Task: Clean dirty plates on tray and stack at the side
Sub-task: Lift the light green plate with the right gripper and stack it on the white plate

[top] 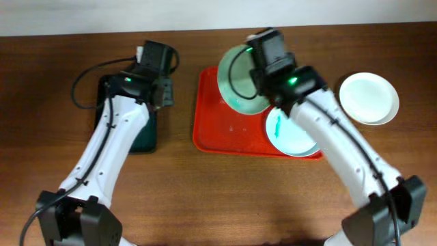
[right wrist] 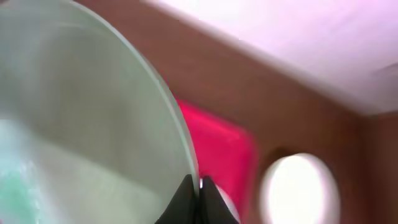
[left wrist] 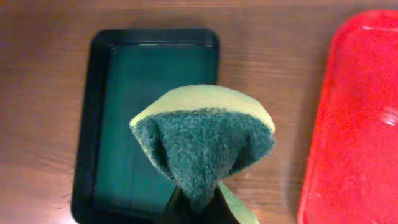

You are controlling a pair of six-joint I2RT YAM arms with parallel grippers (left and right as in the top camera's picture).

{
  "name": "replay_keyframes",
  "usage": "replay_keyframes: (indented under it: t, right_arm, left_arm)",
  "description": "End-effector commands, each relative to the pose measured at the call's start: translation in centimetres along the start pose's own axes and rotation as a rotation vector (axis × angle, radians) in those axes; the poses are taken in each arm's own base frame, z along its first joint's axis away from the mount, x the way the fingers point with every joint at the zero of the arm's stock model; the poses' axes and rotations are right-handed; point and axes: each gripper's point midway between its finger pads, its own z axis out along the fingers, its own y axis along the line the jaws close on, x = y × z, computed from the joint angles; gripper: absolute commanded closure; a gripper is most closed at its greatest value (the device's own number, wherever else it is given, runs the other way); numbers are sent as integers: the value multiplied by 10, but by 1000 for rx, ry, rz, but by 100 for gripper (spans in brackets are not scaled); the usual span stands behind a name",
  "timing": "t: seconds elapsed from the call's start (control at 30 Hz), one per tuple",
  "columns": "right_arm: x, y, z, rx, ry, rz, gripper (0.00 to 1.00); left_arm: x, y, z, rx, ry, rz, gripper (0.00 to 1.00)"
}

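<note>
- Overhead, we see one plate (top: 235,82) held tilted above the far left corner of the red tray (top: 222,130).
- In the right wrist view, our right claw (right wrist: 196,199) is clamped on that plate's rim.
- We see a second plate (top: 295,140) lying in the tray's near right corner, with a teal smear (top: 278,126) on it.
- A third plate (top: 369,98) sits on the desk (top: 205,198), right of the tray and apart from it.
- Our left claw (left wrist: 198,210) pinches a folded green-and-yellow sponge (left wrist: 205,140) above the black tray (left wrist: 84,124), which lies left of the red one.
</note>
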Motion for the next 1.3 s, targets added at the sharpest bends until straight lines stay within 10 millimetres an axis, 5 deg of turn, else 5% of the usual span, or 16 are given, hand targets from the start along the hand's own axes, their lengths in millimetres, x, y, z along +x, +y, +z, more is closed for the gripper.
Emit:
replay_keyframes:
  t: [0.0, 0.13, 0.2, 0.3, 0.33, 0.4, 0.5, 0.63, 0.73, 0.83, 0.97, 1.0, 1.07, 1.13, 1.2, 1.27]
  right_arm:
    - [-27, -41, -64, 507, -51, -215, 96]
    - [-62, -34, -119, 699, -86, -376, 96]
    - [-67, -31, -119, 675, -134, -308, 96]
    - [-27, 15, -29, 186, -108, -252, 96]
    - [10, 64, 9, -260, -20, -213, 96]
    - [35, 76, 32, -698, 71, 67, 96]
    - [77, -25, 81, -738, 173, 492, 96]
    - [229, -170, 135, -464, 346, 981, 96]
    - [315, -220, 151, -298, 378, 1315, 96]
    - [357, -237, 160, -139, 418, 1347, 96]
    - [340, -237, 180, -130, 358, 1292, 90]
    - [332, -236, 184, -135, 339, 1278, 74]
    - [322, -225, 186, -161, 346, 1254, 2]
    - [291, -194, 184, -349, 306, 1178, 1]
    - [225, -139, 164, -723, 124, 945, 2]
    - [213, -82, 155, -810, 166, 652, 4]
  left_arm:
    - [-1, 21, 8, -1, 22, -45, 100]
    - [0, 37, 14, 17, 43, -95, 100]
    - [0, 36, 14, 23, 44, -95, 100]
    - [0, 36, 14, 23, 44, -95, 100]
    - [0, 36, 14, 23, 44, -95, 100]
    - [0, 36, 14, 23, 44, -95, 100]
    - [0, 36, 14, 23, 44, -95, 100]
    - [0, 28, 14, 67, 49, -97, 100]
    - [0, 28, 14, 68, 47, -97, 100]
    - [-2, 28, 14, 69, 40, -99, 100]
    - [-3, 28, 14, 70, 37, -100, 100]
    - [-3, 28, 14, 70, 37, -100, 100]
    - [-4, 27, 14, 71, 32, -102, 100]
    - [-4, 26, 14, 80, 34, -101, 100]
    - [-3, 22, 14, 104, 37, -102, 100]
    - [-3, 22, 14, 104, 37, -102, 100]
